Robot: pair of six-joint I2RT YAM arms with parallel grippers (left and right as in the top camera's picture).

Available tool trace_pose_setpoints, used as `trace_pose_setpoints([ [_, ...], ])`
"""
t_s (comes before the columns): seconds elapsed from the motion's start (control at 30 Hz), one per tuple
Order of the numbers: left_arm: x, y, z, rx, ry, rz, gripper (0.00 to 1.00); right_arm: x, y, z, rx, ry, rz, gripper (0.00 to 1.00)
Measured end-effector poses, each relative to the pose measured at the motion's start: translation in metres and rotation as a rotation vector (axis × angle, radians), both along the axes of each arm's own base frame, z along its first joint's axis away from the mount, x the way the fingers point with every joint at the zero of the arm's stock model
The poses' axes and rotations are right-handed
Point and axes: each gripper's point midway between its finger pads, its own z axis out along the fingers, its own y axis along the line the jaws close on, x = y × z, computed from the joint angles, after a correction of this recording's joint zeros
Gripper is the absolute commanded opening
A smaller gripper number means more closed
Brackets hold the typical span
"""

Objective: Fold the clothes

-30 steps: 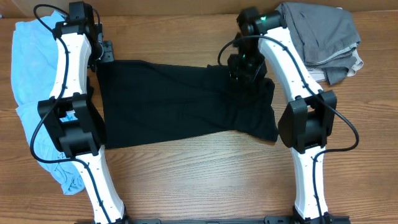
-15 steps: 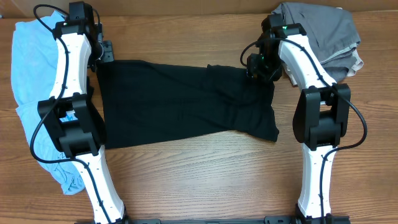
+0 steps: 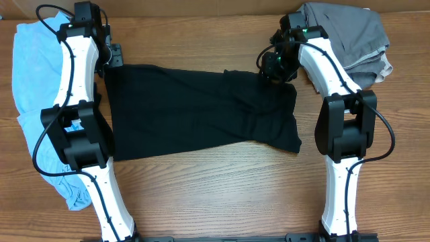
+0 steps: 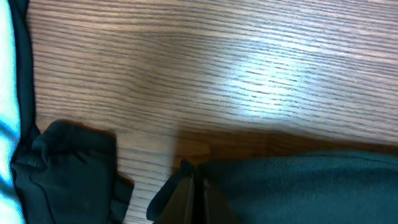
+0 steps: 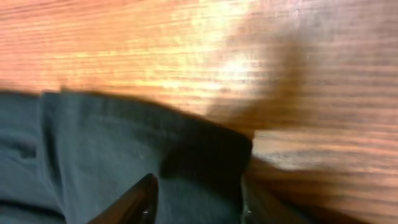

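Note:
A black garment (image 3: 201, 107) lies spread flat across the middle of the wooden table. My left gripper (image 3: 112, 59) is at its far left corner. In the left wrist view its fingers (image 4: 193, 190) are pressed together at the cloth's edge (image 4: 298, 186). My right gripper (image 3: 274, 67) is at the far right corner. In the right wrist view its fingers (image 5: 198, 199) are open and straddle the corner of the cloth (image 5: 112, 143), close above it.
A pile of light blue clothes (image 3: 30, 74) lies along the table's left edge and shows in the left wrist view (image 4: 6, 118). A heap of grey clothes (image 3: 349, 33) lies at the far right, just behind my right arm.
My right gripper has moved right from over the garment's upper right part to its far right corner, then a little back left. The left arm and the garment have not moved.

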Motion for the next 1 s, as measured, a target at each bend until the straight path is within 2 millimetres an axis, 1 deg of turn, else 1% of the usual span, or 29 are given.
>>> trace_pose_setpoints([
  [0.07,0.000,0.000,0.000,0.000,0.000,0.000,0.04,0.009,0.001,0.002,0.007,-0.036,-0.002,0.11],
  [0.1,0.000,0.000,0.000,0.000,0.000,0.000,0.04,0.012,0.002,0.003,0.011,-0.053,-0.001,0.04],
  [0.17,0.000,0.000,0.000,0.000,-0.001,0.000,0.04,0.019,0.003,0.006,0.016,-0.082,-0.002,0.04],
  [0.33,0.001,0.000,0.000,0.001,-0.005,0.000,0.04,0.026,0.004,0.008,0.020,-0.114,0.000,0.04],
  [0.4,0.008,0.001,0.003,0.006,-0.035,0.000,0.04,0.032,0.004,0.011,0.023,-0.140,0.000,0.04],
  [0.47,0.014,0.002,0.005,0.009,-0.059,0.000,0.04,0.039,0.004,0.019,0.028,-0.169,-0.003,0.04],
  [0.53,0.016,0.003,0.009,0.011,-0.071,0.000,0.04,0.053,0.002,0.035,0.035,-0.224,-0.007,0.04],
  [0.6,0.021,0.003,0.018,0.014,-0.094,0.001,0.04,0.074,-0.002,0.062,0.043,-0.318,-0.013,0.04],
  [0.7,0.033,0.005,0.044,0.024,-0.160,0.001,0.04,0.100,-0.012,0.106,0.054,-0.454,-0.029,0.04],
  [0.77,0.040,0.007,0.061,0.031,-0.205,0.004,0.04,0.110,-0.018,0.127,0.057,-0.517,-0.037,0.04],
  [0.8,0.043,0.007,0.066,0.033,-0.221,0.004,0.04,0.113,-0.021,0.134,0.058,-0.537,-0.040,0.04],
  [0.83,0.045,0.007,0.072,0.035,-0.235,0.005,0.04,0.115,-0.023,0.138,0.057,-0.549,-0.040,0.04],
  [0.9,0.046,0.007,0.076,0.034,-0.247,0.010,0.04,0.113,-0.025,0.140,0.050,-0.545,-0.034,0.04],
  [1.0,0.042,0.007,0.074,0.028,-0.225,0.016,0.04,0.104,-0.024,0.135,0.044,-0.502,-0.017,0.04],
])
